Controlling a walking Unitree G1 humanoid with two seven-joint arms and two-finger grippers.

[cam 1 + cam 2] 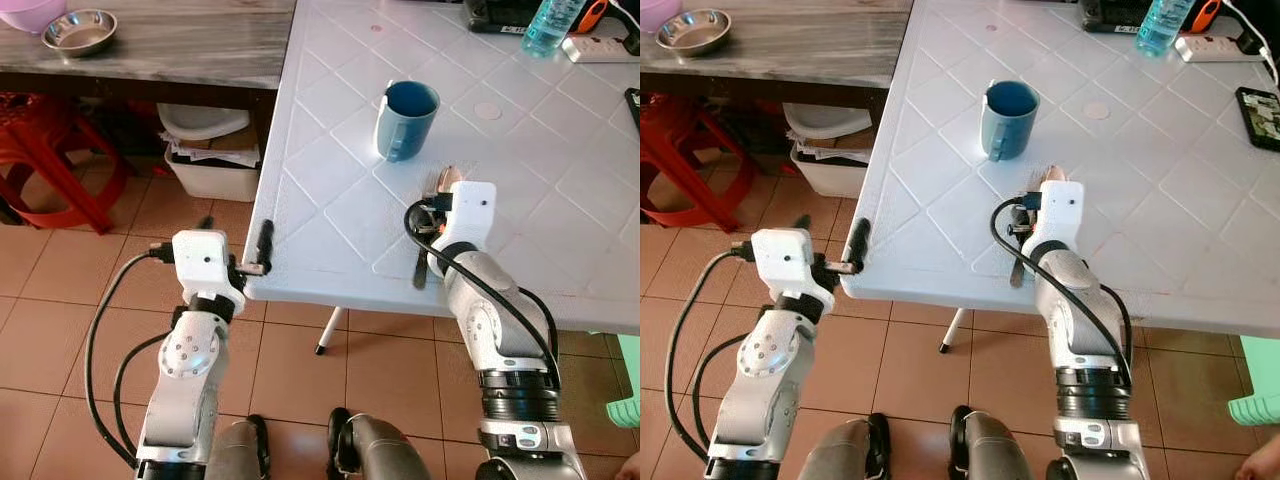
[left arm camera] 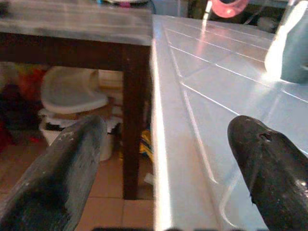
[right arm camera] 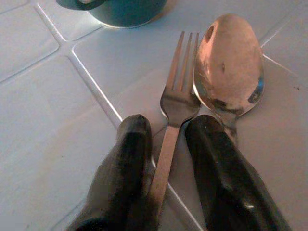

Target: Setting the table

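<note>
Fork (image 3: 175, 108) between right pincer (image 3: 169, 134) fingers, beside spoon (image 3: 229, 65).

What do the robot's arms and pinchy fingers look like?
Both arms are shiny silver with round joints. The left arm and right arm each end in a boxy white wrist block. Thick black cables loop along them, and the right arm has a black ring near its base. The left gripper and right gripper each have two long, rounded black fingers, a little scuffed.

Home dining area: white plastic table w/ diamond pattern (image 1: 330, 200), terracotta tile floor (image 1: 70, 300), red plastic stool (image 1: 50, 160), steel bowl (image 1: 79, 31).
</note>
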